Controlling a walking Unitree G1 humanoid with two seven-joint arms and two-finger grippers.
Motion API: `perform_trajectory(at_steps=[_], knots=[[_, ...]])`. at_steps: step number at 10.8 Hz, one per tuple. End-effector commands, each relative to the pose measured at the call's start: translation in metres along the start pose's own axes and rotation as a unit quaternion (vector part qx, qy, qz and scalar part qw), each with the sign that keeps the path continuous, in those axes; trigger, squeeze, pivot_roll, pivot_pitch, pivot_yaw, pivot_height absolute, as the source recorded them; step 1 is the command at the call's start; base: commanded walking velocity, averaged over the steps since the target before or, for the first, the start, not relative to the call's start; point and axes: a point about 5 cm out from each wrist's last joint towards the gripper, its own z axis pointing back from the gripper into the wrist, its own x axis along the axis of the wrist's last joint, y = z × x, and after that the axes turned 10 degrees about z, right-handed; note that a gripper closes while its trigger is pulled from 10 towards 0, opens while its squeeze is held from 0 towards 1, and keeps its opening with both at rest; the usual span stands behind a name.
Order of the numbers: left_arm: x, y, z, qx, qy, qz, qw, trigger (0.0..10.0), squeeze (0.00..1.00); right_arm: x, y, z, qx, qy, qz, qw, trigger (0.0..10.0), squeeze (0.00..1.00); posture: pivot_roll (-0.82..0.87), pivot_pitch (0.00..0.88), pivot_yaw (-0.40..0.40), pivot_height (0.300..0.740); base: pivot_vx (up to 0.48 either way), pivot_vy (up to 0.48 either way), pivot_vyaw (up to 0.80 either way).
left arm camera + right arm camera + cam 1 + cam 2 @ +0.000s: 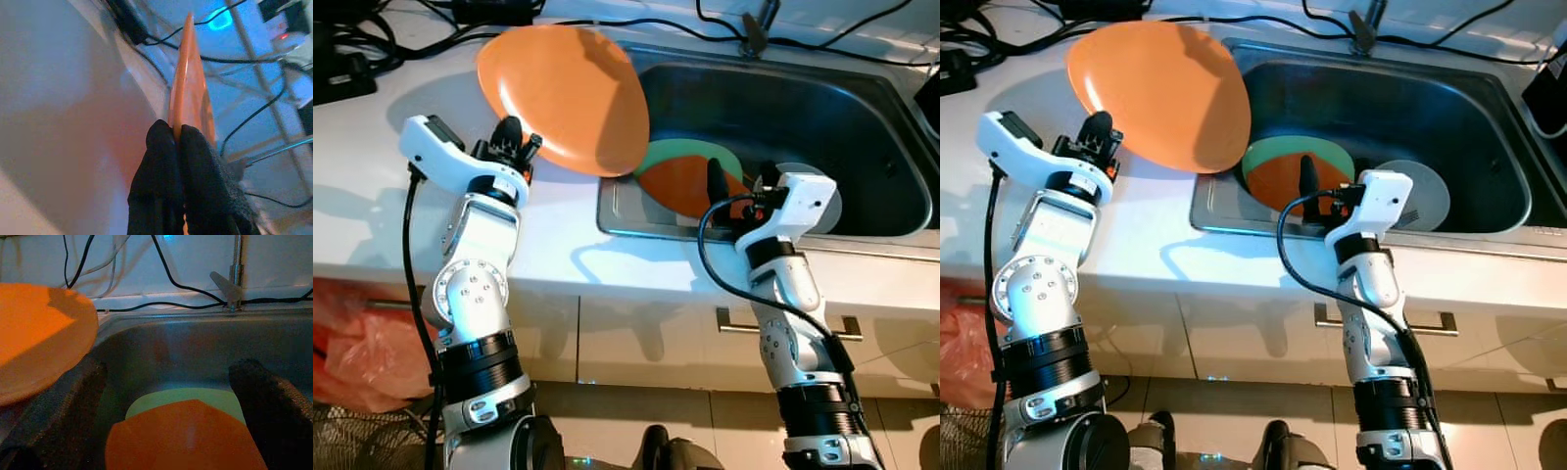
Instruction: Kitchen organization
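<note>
A large orange plate (563,93) hangs tilted above the white counter at the sink's left edge. My left gripper (519,142) is shut on its near rim, and the left wrist view looks along the rim (188,88) pinched between the black fingers (161,161). Down in the steel sink (862,127) lies a smaller orange plate (680,184) on top of a green plate (690,152). Beside them rests a grey plate (1420,196). My right gripper (171,396) hangs open over the sink's near edge, above the stacked plates, holding nothing.
Black cables (607,22) trail along the counter's back edge by the faucet (754,34). A dark device (342,73) sits at the far left of the counter. Cabinet drawers with a handle (788,328) lie below, and a red plastic bag (352,343) is on the floor to the left.
</note>
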Motion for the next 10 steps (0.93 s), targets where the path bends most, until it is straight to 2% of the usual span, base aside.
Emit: perform_trajectory(at_steps=[1, 3, 4, 6, 7, 8, 9, 10], knots=[[-0.021, -0.017, 0.004, -0.046, 0.016, 0.054, 0.997, 10.0, 0.00, -0.015, -0.003, 0.007, -0.007, 0.037, -0.013, 0.999, 10.0, 0.00, 0.14, 0.189, -0.085, 0.740, 0.000, 0.000, 0.00], [-0.030, -0.028, 0.004, -0.084, 0.024, 0.084, 0.993, 10.0, 0.00, -0.013, -0.004, 0.004, -0.011, 0.035, -0.026, 0.999, 10.0, 0.00, 0.14, 0.188, -0.080, 0.740, 0.000, 0.000, 0.00], [-0.034, -0.030, 0.003, -0.091, 0.032, 0.084, 0.992, 10.0, 0.00, -0.013, -0.005, 0.003, -0.018, 0.035, -0.041, 0.998, 10.0, 0.00, 0.14, 0.188, -0.080, 0.740, 0.000, 0.000, 0.00], [-0.046, -0.031, 0.003, -0.103, 0.055, 0.085, 0.990, 10.0, 0.00, -0.010, -0.005, 0.000, -0.029, 0.036, -0.106, 0.993, 10.0, 0.00, 0.14, 0.184, -0.076, 0.740, 0.000, 0.000, 0.00], [-0.051, -0.029, 0.003, -0.105, 0.063, 0.085, 0.989, 10.0, 0.00, -0.005, -0.005, -0.003, -0.035, 0.031, -0.162, 0.986, 10.0, 0.00, 0.14, 0.184, -0.075, 0.740, 0.000, 0.000, 0.00], [-0.054, -0.029, 0.004, -0.110, 0.072, 0.083, 0.988, 10.0, 0.00, 0.006, -0.006, -0.010, -0.032, 0.017, -0.258, 0.965, 10.0, 0.00, 0.13, 0.187, -0.072, 0.740, 0.000, 0.000, 0.00], [-0.054, -0.030, 0.004, -0.112, 0.073, 0.083, 0.988, 10.0, 0.00, 0.010, -0.006, -0.012, -0.026, 0.010, -0.288, 0.957, 10.0, 0.00, 0.13, 0.187, -0.072, 0.740, 0.000, 0.000, 0.00], [-0.055, -0.029, 0.004, -0.113, 0.075, 0.082, 0.987, 10.0, 0.00, 0.016, -0.008, -0.015, -0.024, -0.001, -0.359, 0.933, 10.0, 0.00, 0.13, 0.188, -0.070, 0.740, 0.000, 0.000, 0.00]])
